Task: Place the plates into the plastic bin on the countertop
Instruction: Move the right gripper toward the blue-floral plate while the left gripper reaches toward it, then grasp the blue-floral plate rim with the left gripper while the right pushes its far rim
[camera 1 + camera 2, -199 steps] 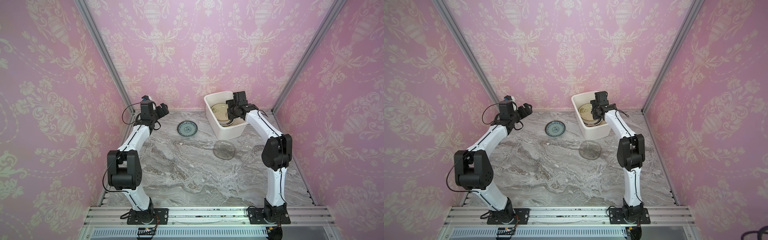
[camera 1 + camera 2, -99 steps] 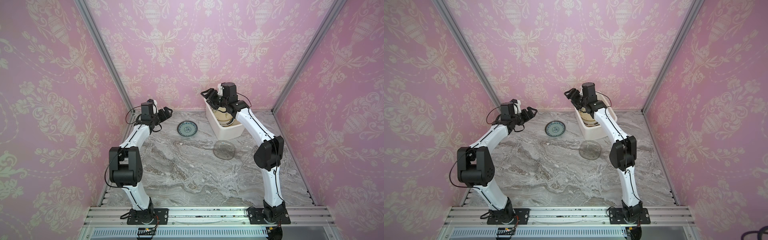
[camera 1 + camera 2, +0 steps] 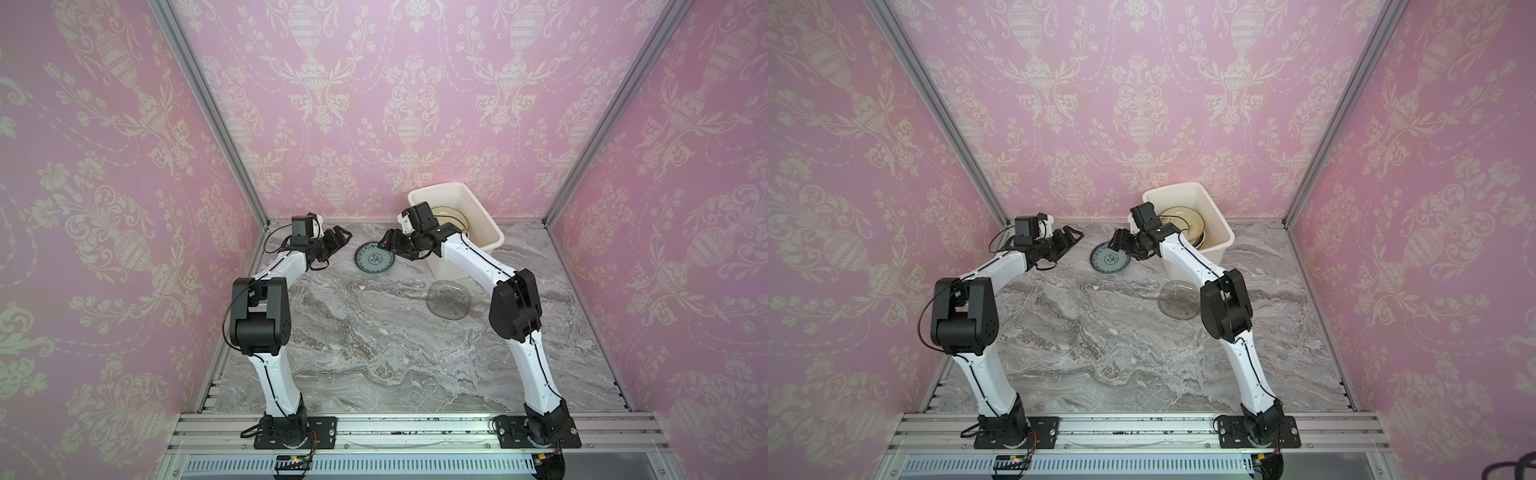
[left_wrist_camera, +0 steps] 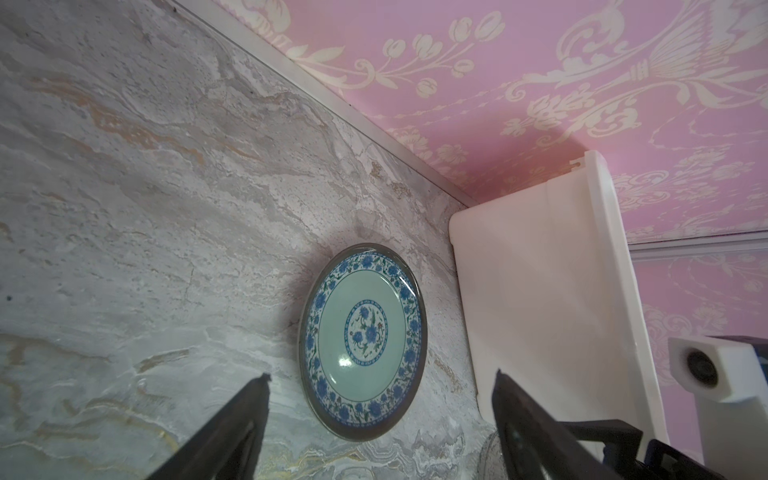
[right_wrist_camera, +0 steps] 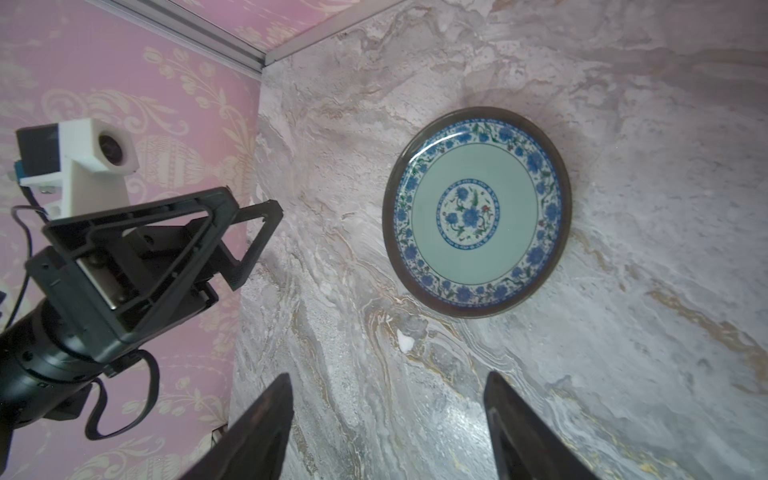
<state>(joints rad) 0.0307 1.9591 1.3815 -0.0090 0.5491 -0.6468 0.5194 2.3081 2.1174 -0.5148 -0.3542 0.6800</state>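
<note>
Where the blue-patterned plate (image 3: 374, 259) lies flat near the tabletop's (image 3: 374, 353) far edge, just beside the plastic bin (image 3: 484, 220), the left jaws and the right jaws flank it, both apart and empty; the right look nearer, over its bin-side rim.

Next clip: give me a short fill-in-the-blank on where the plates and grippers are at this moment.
1. The blue-patterned plate lies flat on the ___, between the left gripper and the right gripper.
2. Both grippers are ___ and hold nothing.
3. The number of plates visible outside the plastic bin is ___.
4. The clear glass plate lies nearer the ___ arm's base.

Missing words: countertop; open; two; right.
</note>
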